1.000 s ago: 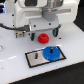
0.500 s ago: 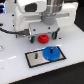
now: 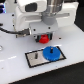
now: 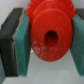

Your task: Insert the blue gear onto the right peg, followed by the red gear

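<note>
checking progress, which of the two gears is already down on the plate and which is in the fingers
The blue gear lies flat on the plate, at the exterior view's right end. The red gear is off the plate, held between the fingers, as the wrist view shows.

Shows a broad white counter (image 3: 14,70), smooth and a little glossy, filling the lower and middle part of the exterior view. Catches soft, even light, with only faint grey shading here and there. Ends at the far edge against a dark backdrop (image 3: 76,11), nearly black, too blurred to tell wall from curtain. Has a small bluish patch (image 3: 3,8) at the exterior view's upper left, unclear what. Appears in the wrist view as a pale, blurred surface (image 4: 50,75).
</note>
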You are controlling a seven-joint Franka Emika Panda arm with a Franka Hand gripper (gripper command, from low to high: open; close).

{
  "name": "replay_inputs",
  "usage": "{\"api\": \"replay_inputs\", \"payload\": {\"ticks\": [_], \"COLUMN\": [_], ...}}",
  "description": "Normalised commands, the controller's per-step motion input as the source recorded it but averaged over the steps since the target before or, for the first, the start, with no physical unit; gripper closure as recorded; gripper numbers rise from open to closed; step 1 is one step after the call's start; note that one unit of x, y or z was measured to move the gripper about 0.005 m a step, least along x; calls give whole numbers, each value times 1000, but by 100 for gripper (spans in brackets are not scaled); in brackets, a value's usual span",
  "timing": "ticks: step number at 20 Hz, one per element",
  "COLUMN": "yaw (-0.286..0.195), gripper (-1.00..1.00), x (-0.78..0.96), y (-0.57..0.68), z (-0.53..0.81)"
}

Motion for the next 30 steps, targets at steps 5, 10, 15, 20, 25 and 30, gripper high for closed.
{"api": "replay_inputs", "payload": {"ticks": [5,10,15,20,25,30], "yaw": [0,0,0,0,0,0], "gripper": [100,100,100,100,100,100], "x": [365,558,695,728,698,621], "y": [0,-1,0,-1,0,0], "z": [569,457,326,303,226,67]}}
